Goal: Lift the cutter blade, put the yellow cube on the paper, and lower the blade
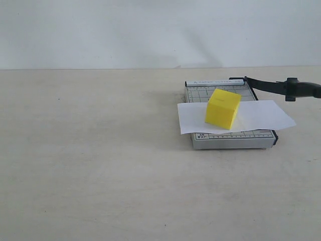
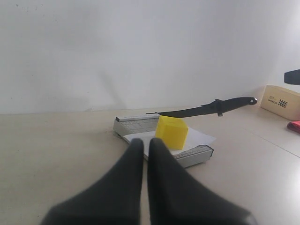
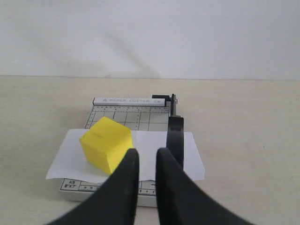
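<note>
- While the yellow cube point(image 1: 222, 108) sits on the paper point(image 1: 266, 115), right of the middle of the exterior view, no gripper shows in that view.
- The left gripper point(image 2: 144, 143) has its two black fingers almost pressed together and holds nothing. The cube lies past its tips, not touching.
- The right gripper point(image 3: 146, 152) is narrow too, with a thin gap and nothing in it. The cube lies past its tips.
- The paper lies across the grey cutter board point(image 1: 230, 140) and sticks out on both sides.
- The cutter blade point(image 1: 281, 86) is lifted off the board, its thick black handle at the right edge of the exterior view.
- The cube is bright yellow with plain faces, one corner turned toward the camera.
</note>
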Motion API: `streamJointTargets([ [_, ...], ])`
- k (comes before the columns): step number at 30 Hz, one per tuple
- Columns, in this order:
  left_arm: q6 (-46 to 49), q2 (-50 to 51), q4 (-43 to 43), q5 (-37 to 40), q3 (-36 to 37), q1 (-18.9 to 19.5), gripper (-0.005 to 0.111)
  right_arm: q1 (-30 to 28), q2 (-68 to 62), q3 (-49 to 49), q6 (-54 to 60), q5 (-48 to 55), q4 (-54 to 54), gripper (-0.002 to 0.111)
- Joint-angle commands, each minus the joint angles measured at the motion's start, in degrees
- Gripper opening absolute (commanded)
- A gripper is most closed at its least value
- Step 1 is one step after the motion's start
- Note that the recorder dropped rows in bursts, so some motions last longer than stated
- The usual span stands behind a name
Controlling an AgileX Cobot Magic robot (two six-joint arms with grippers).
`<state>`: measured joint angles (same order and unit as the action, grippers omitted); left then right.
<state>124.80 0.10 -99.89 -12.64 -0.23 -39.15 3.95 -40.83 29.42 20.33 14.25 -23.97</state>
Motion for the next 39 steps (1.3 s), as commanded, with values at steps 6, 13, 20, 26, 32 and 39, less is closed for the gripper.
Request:
streamJointTargets([
  [6, 0.3, -0.1, -0.1, 0.6, 0.2, -0.1, 0.004, 0.0, 0.2, 2.8, -0.5, 1.0, -0.5, 0.038],
  [13, 0.3, -0.1, -0.1, 0.6, 0.2, -0.1, 0.004, 0.0, 0.3, 2.8, -1.7, 1.2, -1.8, 0.038],
  [20, 0.3, -0.1, -0.1, 0.6, 0.2, -0.1, 0.004, 0.0, 0.3, 2.8, -1.7, 1.4, -1.8, 0.038],
  [26, 0.3, -0.1, -0.1, 0.5, 0.2, -0.1, 0.004, 0.0, 0.3, 2.8, -1.8, 1.0, -1.8, 0.036],
  [32, 0.3, -0.1, -0.1, 0.5, 0.2, -0.1, 0.004, 0.0, 0.3, 4.4, -2.4, 1.7, -2.1, 0.0],
  [39, 0.3, -0.1, -0.1, 0.4, 0.2, -0.1, 0.004, 0.0, -6.7, 15.8, -5.2, 15.9, 3.9, 0.035],
])
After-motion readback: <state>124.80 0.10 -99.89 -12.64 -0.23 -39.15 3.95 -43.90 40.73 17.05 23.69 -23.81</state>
